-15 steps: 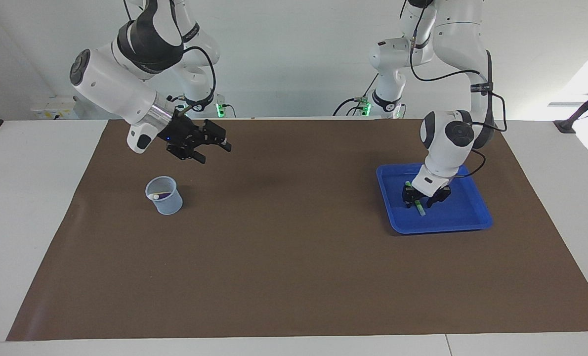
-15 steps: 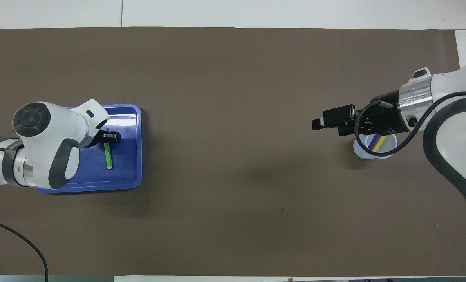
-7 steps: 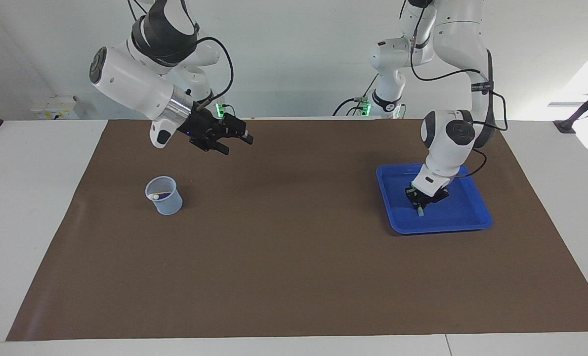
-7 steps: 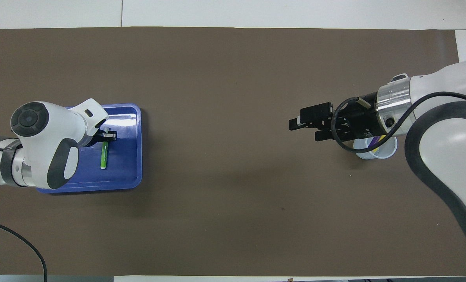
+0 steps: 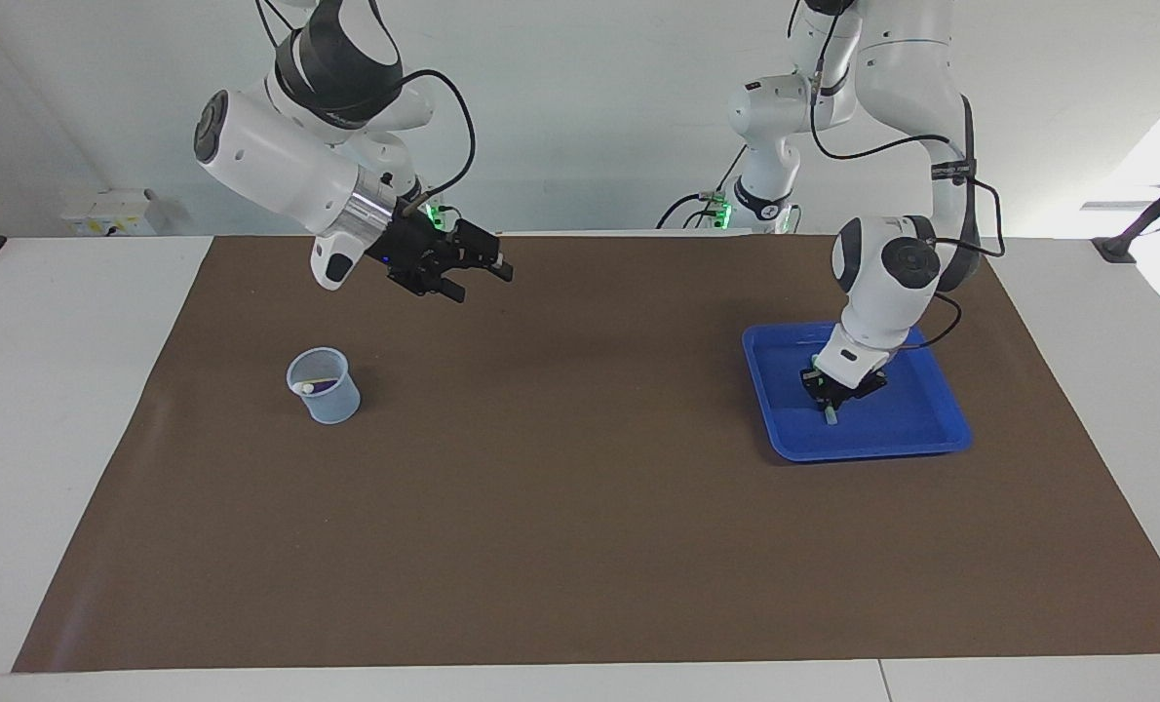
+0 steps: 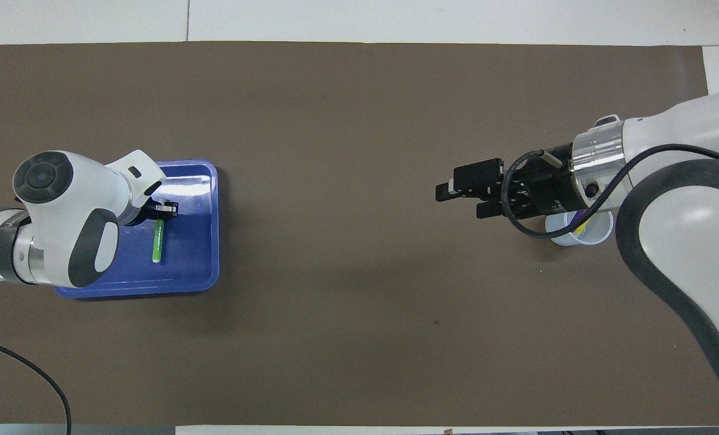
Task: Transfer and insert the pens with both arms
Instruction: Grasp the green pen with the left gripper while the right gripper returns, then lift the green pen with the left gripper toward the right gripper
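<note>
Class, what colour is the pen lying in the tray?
Green pen, whitish end; overhead view shows it best.

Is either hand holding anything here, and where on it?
The left hand grips the green pen at one end, in the blue tray. The right hand holds nothing.

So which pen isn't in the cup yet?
The green pen. It's in the blue tray, pinched by the left gripper, while the yellow and purple pens already stand in the cup.
</note>
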Action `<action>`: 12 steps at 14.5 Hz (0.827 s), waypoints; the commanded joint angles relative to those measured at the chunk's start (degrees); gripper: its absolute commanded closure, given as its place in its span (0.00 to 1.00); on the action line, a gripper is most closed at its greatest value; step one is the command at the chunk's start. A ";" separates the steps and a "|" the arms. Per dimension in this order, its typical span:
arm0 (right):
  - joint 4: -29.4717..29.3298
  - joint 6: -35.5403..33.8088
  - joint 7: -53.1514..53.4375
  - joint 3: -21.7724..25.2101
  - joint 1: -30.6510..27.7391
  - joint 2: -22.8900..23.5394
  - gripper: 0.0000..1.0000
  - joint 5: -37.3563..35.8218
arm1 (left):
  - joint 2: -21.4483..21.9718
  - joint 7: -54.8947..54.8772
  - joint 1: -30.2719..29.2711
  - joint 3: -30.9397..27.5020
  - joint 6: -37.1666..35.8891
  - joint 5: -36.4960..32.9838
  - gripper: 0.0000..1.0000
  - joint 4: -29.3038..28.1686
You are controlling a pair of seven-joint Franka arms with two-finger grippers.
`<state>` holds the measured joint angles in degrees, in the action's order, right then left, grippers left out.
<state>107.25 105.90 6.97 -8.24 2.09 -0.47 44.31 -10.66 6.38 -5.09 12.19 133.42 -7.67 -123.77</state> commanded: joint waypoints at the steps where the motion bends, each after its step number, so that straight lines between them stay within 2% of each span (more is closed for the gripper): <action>1: 0.50 0.63 2.69 -0.28 -0.42 -0.76 0.00 1.74 | -0.24 0.48 -0.54 0.20 -7.54 1.59 1.00 5.19; 4: 0.41 0.98 3.67 -0.37 0.37 -1.11 0.00 1.91 | -0.16 2.92 -0.45 0.29 -16.85 6.25 1.00 11.51; 6: 0.41 1.86 3.67 -0.37 0.46 -1.12 0.00 2.09 | -0.07 10.37 0.07 0.29 -24.67 10.72 1.00 16.87; 9: 0.59 1.68 3.76 -0.37 0.46 -1.20 0.00 3.14 | 0.72 31.34 0.51 1.16 -31.02 19.68 1.00 20.49; 12: 0.59 1.94 3.67 -0.37 0.46 -1.12 0.00 3.32 | 2.74 51.21 0.51 4.24 -31.47 29.08 1.00 21.02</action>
<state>107.21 106.86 9.75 -8.34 2.71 -0.96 46.16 -9.56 46.55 -4.77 15.38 103.44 16.75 -103.02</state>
